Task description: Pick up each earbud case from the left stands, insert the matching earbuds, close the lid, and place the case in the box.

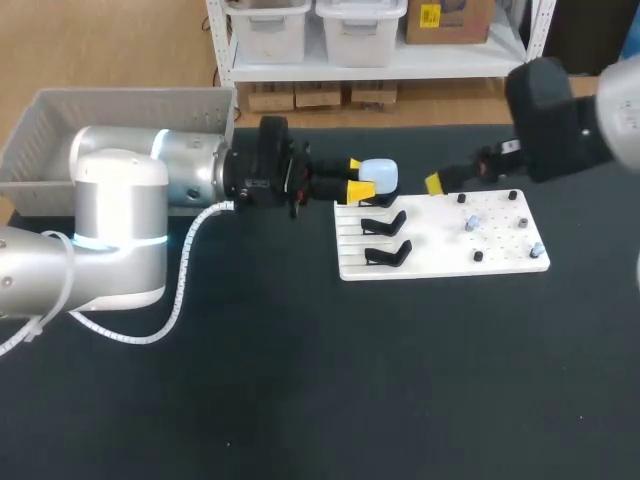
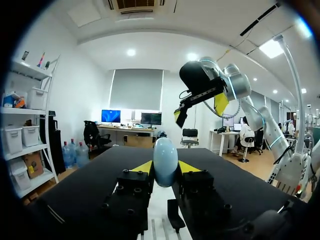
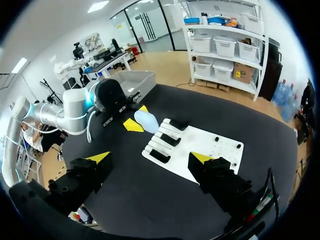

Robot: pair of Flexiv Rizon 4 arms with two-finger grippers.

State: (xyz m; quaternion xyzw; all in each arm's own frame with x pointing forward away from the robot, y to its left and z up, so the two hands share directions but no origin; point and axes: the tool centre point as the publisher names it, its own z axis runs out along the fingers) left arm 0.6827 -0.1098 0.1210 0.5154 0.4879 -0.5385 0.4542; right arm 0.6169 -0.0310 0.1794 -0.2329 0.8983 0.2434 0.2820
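- The left pincer pinches the pale blue case from two sides, a yellow tip against each flank. It holds the case just above the far left corner of the white board.
- Whether the case lid is open or shut cannot be told from these views.
- The right pincer is spread wide and holds nothing. It hangs over the far edge of the board, near the case but apart from it.
- Three black stands sit in a row on the left part of the board. No other case shows on them.
- Small pale pieces, likely the earbuds, sit among dark pegs on the right part of the board, so none appear to be inserted yet.
- The grey box stands at the far left of the bench, partly hidden behind the left arm. No case shows in the visible part.
- Judged progress is early: the pick-up of one case looks done. Fitting the earbuds, shutting the lid and dropping the case into the box all remain to be done.
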